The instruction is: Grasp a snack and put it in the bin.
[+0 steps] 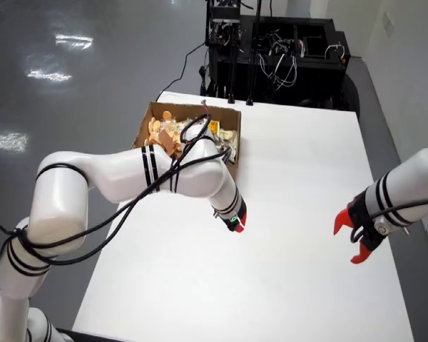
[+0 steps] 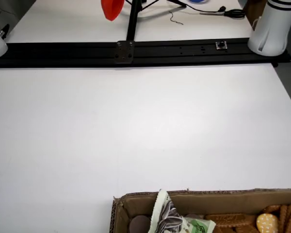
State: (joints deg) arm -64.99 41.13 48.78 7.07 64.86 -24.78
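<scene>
A cardboard box [image 1: 234, 122] stands at the far left of the white table [image 1: 292, 285] in the view from above. It holds snacks: round orange biscuits [image 1: 157, 132] and crinkled packets [image 1: 215, 128]. My working arm reaches over the box, and its red-tipped gripper [image 1: 236, 223] points down at the table just in front of the box's right corner. Its fingers are too foreshortened to read, and I see nothing in them. The view from the box end shows the box [image 2: 223, 196], a green-and-white packet [image 2: 172, 218] and biscuits [image 2: 266, 223], and this gripper's red fingertip at the top edge.
A second white arm at the right holds its red gripper [image 1: 355, 241] open above the table. Black equipment racks [image 1: 285, 50] stand beyond the far edge. From the box end, a black rail [image 2: 136, 51], an arm base [image 2: 271, 26] and a red fingertip [image 2: 111, 8] show.
</scene>
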